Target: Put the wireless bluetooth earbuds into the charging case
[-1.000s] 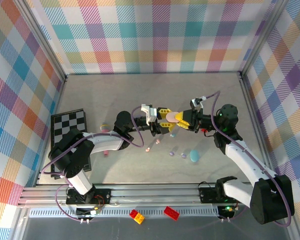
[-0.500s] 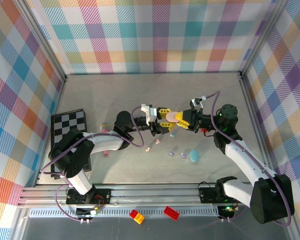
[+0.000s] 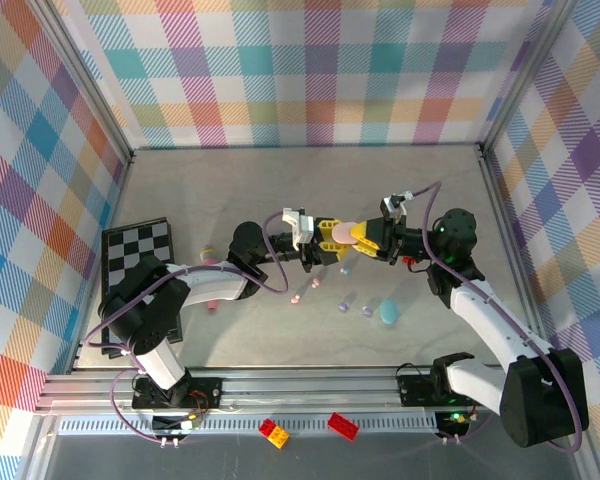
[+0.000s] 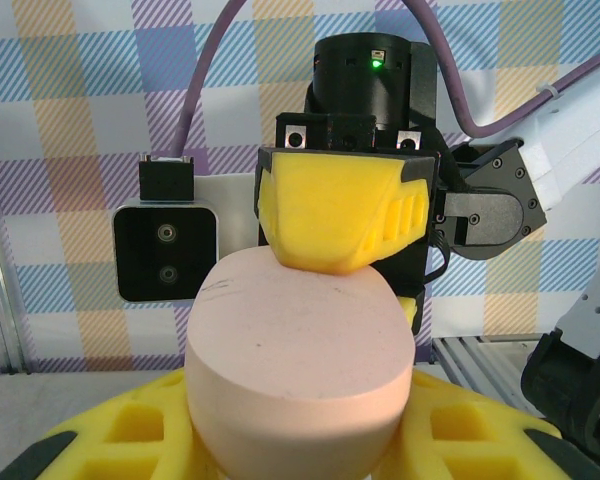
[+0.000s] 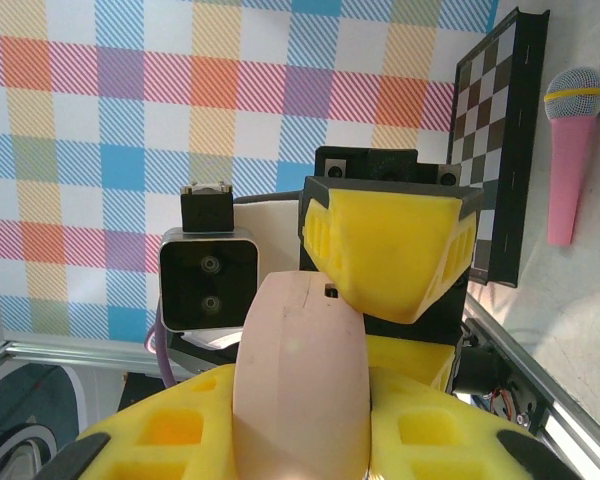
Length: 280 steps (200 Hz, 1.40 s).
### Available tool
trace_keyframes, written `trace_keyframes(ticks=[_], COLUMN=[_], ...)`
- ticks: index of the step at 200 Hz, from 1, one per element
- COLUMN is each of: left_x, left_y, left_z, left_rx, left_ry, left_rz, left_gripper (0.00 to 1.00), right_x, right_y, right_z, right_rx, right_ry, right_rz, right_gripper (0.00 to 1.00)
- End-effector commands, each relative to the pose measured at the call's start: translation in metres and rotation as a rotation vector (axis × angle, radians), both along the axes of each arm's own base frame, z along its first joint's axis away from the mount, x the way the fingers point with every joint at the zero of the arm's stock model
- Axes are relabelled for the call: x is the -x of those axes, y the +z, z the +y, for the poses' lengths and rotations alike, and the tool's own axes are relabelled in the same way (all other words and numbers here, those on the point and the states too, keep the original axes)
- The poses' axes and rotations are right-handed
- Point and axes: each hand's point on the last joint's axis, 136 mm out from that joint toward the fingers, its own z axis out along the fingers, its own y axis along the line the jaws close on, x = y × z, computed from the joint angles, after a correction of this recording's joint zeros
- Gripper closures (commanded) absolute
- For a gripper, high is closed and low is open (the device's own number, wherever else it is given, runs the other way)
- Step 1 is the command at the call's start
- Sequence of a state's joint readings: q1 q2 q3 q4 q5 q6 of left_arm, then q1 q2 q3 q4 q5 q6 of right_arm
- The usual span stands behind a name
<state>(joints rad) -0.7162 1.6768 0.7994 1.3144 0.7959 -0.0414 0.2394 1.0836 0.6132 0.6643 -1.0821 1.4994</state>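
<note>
Top external: two oval cases (image 3: 338, 231) (image 3: 390, 312)

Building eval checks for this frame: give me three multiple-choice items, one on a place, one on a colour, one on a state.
1. Where is the pink charging case? A on the checkerboard; B held between the left gripper and the right gripper; C beside the red brick.
2. Another charging case lies on the table. Its colour? A yellow; B red; C teal.
3. State of the left gripper? A shut on the pink charging case; B open; C shut on nothing.
Key: 1 B, each wrist view shows that gripper's fingers around it; 2 C, the teal charging case lies near the right arm; 3 A, the left wrist view shows its fingers clamping the case.
</note>
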Motion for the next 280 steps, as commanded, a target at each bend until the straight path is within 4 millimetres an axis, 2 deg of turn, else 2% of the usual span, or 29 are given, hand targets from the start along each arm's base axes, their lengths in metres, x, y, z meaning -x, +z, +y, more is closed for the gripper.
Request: trace_keyframes(ticks=[1,35,156,189,212,254,280], left_x=[0.006,0.006,0.007,0.008,0.008,0.010,0.011], left_y=[0.016,0.017,0.020,0.021,0.021,0.019,0.018], left_z=[0.003,0.003,0.002,0.002,0.002,0.003,0.004], left_rx=[0.035,0.036,0.039,0.039,0.039,0.034,0.033], left_ry=[-0.027,-0.027,-0.043,-0.051,-0.051,-0.053,-0.052], left_rz=[-0.055,-0.048,-0.040,-0.034,-0.034,-0.034,-0.031], left_gripper=[0.64,0.56,0.56,0.61,0.69,0.69,0.68], right_x=[0.000,0.000,-0.002,-0.003,-0.004,-0.006,-0.009], right_y=[0.010,0.008,0.002,-0.004,-0.007,-0.007,-0.008], right_z=[0.000,0.000,0.001,0.001,0.001,0.000,-0.001], right_rx=[-0.003,0.001,0.012,0.022,0.031,0.047,0.070], right_ry=[-0.011,-0.011,-0.009,-0.013,-0.020,-0.036,-0.058], right_rz=[-0.057,-0.056,-0.049,-0.027,-0.022,-0.025,-0.031], right_gripper=[0.95,0.95,0.95,0.95,0.94,0.68,0.44])
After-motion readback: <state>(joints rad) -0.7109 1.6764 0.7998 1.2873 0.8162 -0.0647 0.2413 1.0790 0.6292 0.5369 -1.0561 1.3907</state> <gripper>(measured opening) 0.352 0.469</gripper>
